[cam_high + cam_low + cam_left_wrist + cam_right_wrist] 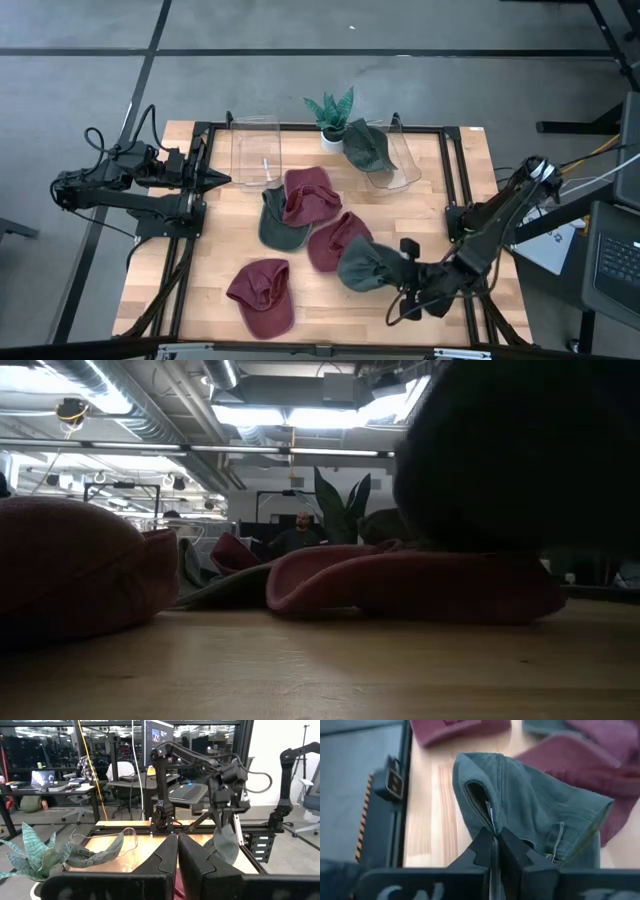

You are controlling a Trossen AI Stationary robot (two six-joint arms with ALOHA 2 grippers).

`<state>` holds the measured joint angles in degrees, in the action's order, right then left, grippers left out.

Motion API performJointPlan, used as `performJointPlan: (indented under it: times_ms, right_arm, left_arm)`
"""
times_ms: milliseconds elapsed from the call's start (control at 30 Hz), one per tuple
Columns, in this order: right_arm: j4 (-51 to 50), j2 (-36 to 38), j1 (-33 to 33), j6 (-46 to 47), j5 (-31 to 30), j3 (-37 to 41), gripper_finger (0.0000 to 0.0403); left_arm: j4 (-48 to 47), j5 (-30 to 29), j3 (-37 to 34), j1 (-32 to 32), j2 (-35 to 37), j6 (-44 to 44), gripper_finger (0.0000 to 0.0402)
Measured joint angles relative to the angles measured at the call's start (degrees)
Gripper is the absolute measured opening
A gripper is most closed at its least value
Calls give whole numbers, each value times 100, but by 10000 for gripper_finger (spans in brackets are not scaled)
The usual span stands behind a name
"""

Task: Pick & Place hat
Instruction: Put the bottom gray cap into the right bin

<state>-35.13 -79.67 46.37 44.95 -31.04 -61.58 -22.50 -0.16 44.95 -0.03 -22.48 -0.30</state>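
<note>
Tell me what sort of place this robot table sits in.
Probably an open-plan robotics lab or workshop: desks with monitors and office chairs behind the table, exposed ceiling ducts, and another robot arm off to the side.

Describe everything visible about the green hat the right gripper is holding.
The green hat is a soft, faded grey-green fabric cap with stitched seams and a back strap with a small buckle. It hangs crumpled, pinched by a fold of cloth in the right gripper, lifted above the wooden table near its front right. In the high view it overlaps a maroon hat beneath it.
</note>
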Motion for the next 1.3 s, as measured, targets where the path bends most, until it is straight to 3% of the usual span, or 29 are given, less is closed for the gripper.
performJointPlan:
  times_ms: [567, 933, 1300]
  right_arm:
    - [272, 1199, -72, -843, -1292, 0, 17]
    - [348, 1684, -803, -1729, -1602, 0, 17]
    - [621, 1783, -1205, -1676, -1590, 0, 17]
  left_arm:
    - [-2, 0, 0, 2, -2, 1, 9]
    - [-2, -1, 0, 2, -2, 0, 9]
    - [-2, 0, 0, 2, -2, 0, 11]
